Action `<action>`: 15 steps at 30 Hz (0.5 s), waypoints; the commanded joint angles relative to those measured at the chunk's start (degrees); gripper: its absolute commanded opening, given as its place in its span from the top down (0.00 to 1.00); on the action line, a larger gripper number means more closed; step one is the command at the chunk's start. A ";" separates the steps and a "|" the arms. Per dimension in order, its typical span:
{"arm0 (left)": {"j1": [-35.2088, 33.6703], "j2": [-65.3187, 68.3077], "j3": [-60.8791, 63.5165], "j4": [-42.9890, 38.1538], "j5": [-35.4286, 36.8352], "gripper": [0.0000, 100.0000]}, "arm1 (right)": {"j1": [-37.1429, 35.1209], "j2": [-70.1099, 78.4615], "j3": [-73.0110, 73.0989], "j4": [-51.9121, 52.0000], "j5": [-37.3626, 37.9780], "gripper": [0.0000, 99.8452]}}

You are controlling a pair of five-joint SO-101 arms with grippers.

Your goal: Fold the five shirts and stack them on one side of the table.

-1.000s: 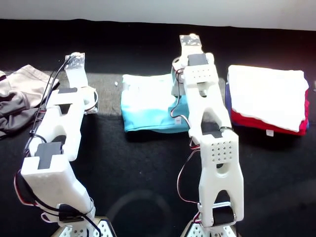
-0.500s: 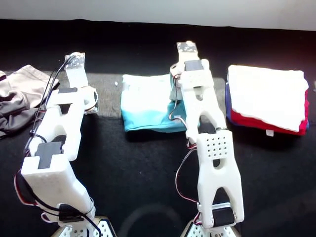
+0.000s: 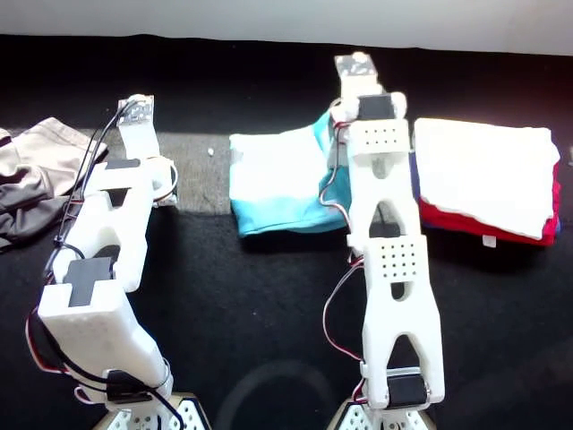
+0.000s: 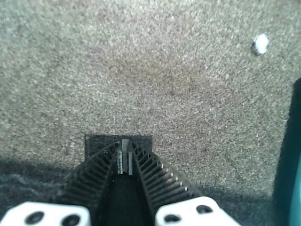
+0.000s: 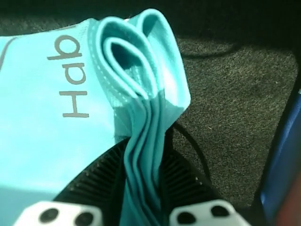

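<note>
Folded turquoise cotton shirt (image 3: 277,184): table centre, far half, with the layers of its right edge pinched between the jaws of the right gripper (image 5: 146,162).

Left gripper (image 4: 124,153): jaws pressed together on nothing, over the bare black felt-covered table (image 3: 269,305), left of the turquoise shirt.

Stack of folded shirts (image 3: 483,175): white on top, red and blue beneath, at far right.

Crumpled grey shirt: far left.
</note>
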 commanded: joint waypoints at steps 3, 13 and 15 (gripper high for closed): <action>-0.22 0.22 -2.07 -0.18 -0.26 0.99 | 4.09 -2.51 -3.91 1.54 1.67 0.99; -0.22 0.22 -2.07 -0.18 -0.26 0.99 | 3.30 -34.86 26.86 1.45 1.49 0.99; -0.22 0.22 -2.07 -0.18 -0.26 0.99 | 3.56 -42.07 33.54 1.36 1.67 0.99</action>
